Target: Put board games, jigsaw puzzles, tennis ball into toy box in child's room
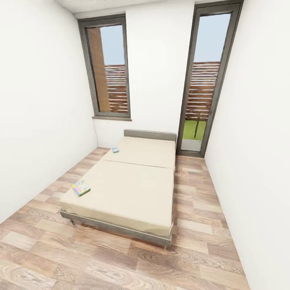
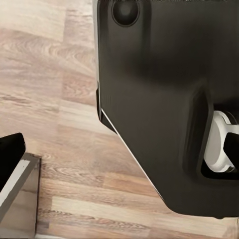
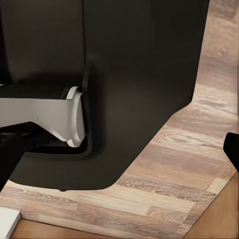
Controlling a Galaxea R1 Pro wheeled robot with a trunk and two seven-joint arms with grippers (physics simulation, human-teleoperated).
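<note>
Two board games sit along the bed's (image 1: 137, 189) left edge, so the left arm looks handier: the white-green one (image 1: 81, 187) near the foot, the small blue one (image 1: 115, 150) farther up. Both tools look open.

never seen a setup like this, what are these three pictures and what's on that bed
They are simulator renders from a wheeled two-armed robot. The large picture comes from its head camera, facing a bed in a white-walled room with two tall windows. Two board games lie on the mattress: a white and green box near the foot corner, and a small blue box further up the same edge. The other two pictures come from cameras on each wrist, showing the robot's dark body and the plank floor. The open jaws' black tips show at the picture edges, and nothing is seen held.
</note>
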